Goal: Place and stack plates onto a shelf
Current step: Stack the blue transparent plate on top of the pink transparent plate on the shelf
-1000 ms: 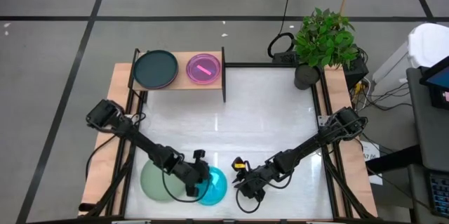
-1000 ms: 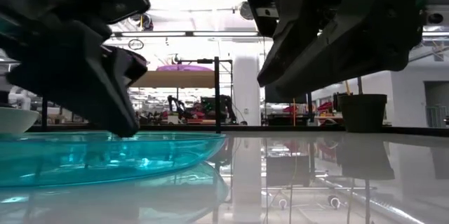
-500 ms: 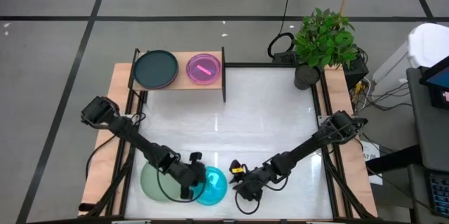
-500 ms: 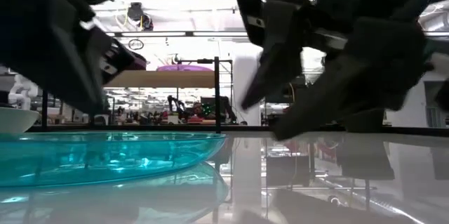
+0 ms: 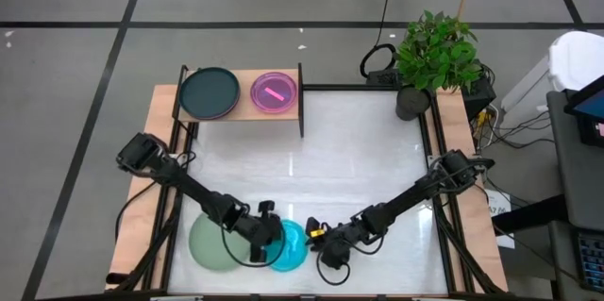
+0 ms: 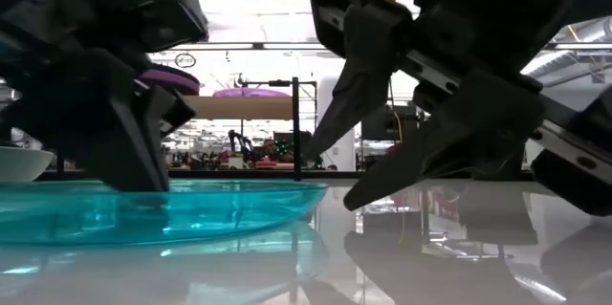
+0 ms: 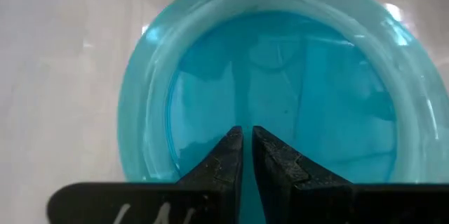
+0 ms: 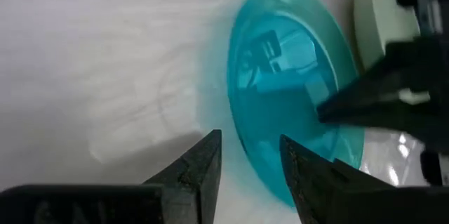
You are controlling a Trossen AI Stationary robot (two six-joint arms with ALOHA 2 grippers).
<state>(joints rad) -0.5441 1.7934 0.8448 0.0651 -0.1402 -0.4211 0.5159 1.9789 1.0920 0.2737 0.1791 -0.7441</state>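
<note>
A cyan plate (image 5: 293, 246) lies flat on the white table near its near edge, beside a sage-green plate (image 5: 209, 242). My left gripper (image 5: 272, 237) is shut, and its tips reach down into the cyan plate's hollow (image 7: 280, 76). My right gripper (image 5: 316, 237) is open and tipped low at the plate's right rim (image 8: 242, 133). Whether its fingers touch the rim, I cannot tell. On the wooden shelf (image 5: 243, 110) at the far left sit a dark plate (image 5: 209, 92) and a pink-purple plate (image 5: 275, 92). My left gripper presses its shut fingertips (image 7: 235, 143) down on the inner floor (image 7: 280, 112) of the cyan plate, coming slantwise from above and from the table's left. The plate rests on the table by its underside (image 6: 143, 214).
A potted plant (image 5: 412, 101) stands at the table's far right corner. The shelf's black posts (image 5: 301, 112) rise at the far left. The middle of the table (image 5: 321, 150) is bare white surface. Both arms reach in low along the near edge.
My right gripper has moved toward the table's left and down, tipping until its open fingers stand at the cyan plate's rim. The left gripper has stayed on the plate, shifting a little. The plate's right rim has slid slightly toward the right gripper.
</note>
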